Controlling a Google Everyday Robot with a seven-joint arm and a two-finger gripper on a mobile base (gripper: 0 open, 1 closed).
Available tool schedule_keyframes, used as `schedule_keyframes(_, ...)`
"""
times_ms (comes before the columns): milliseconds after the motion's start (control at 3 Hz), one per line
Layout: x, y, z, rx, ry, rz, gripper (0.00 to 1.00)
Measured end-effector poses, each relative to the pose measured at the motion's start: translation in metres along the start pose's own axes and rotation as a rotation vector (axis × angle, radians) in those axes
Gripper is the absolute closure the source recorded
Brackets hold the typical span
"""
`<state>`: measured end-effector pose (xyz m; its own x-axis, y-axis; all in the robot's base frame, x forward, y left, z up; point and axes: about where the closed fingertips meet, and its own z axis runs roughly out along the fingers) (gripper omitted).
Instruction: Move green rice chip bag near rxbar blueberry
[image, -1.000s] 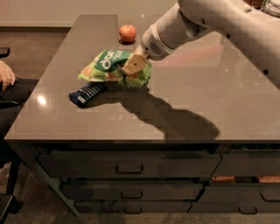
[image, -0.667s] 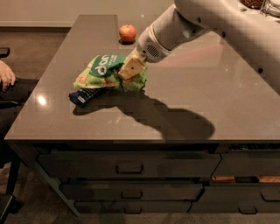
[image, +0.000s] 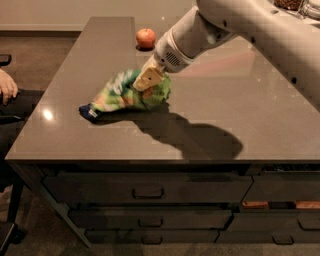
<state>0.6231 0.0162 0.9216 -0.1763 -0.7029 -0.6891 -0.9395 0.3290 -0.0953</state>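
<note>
crinkly green rice chip bag (image: 122, 96) leftward, now atop rxbar blueberry (image: 89, 111) (jaws opening at its top)

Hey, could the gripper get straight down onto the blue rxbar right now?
Probably not cleanly. The gripper sits on the green rice chip bag, which covers most of the rxbar blueberry; only one dark end pokes out.

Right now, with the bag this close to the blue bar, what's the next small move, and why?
Probably lift the open gripper away. It is releasing the green rice chip bag near one end, and the bag's other end already overlaps the rxbar blueberry, only a dark tip showing on the countertop. Pushing further would likely shove the bar.
</note>
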Motion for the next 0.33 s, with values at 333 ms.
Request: schedule_keyframes(333,-0.0005,0.001,0.0016,-0.003,0.001,-0.001,0.0)
